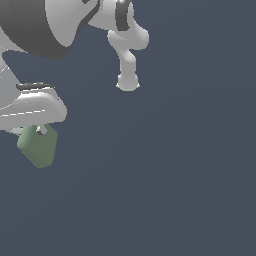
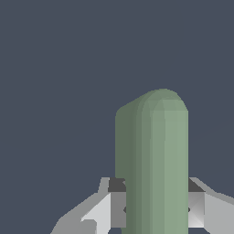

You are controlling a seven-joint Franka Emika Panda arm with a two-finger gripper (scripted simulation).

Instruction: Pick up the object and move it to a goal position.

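The object (image 1: 39,146) is a small muted-green block with rounded edges. It hangs below the white gripper (image 1: 35,131) at the exterior view's left, lifted off the dark surface. In the wrist view the object (image 2: 153,160) stands out long and upright between the two fingers. The gripper (image 2: 153,209) is shut on its lower part, one finger (image 2: 117,205) pressed to each side. The block's held end is hidden behind the hand in the exterior view.
The robot's white arm links (image 1: 127,45) and dark-banded body (image 1: 35,25) fill the upper left of the exterior view. Plain dark grey-blue ground (image 1: 175,175) lies all around. No goal marker shows.
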